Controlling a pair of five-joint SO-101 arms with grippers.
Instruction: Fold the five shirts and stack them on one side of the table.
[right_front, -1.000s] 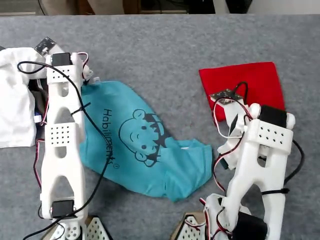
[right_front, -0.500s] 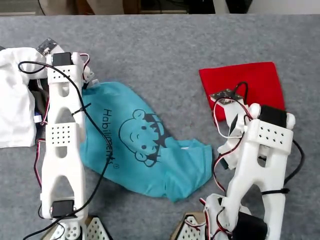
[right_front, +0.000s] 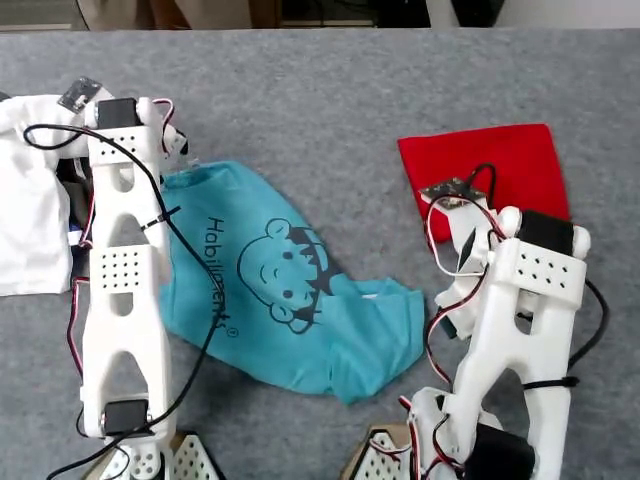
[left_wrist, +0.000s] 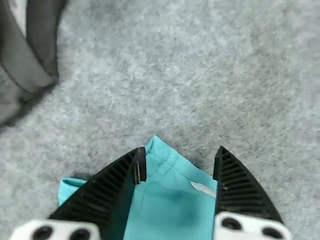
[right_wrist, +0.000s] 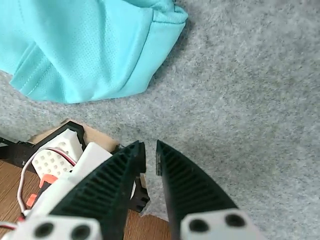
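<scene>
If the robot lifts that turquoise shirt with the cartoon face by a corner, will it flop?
Probably flop: the turquoise cloth shirt already lies rumpled, with folds and a turned-over hem. It looks thin and light, so it should lift easily. Its corner sits inside the left gripper; the rest would likely dangle.

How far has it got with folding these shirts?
One looks done: the red shirt lies folded flat on one side of the table. In hand: the teal shirt, crumpled mid-table, with the left arm's jaws open astride its edge. Left: a white shirt heaped, unfolded, by the other edge, and no stack yet.
</scene>
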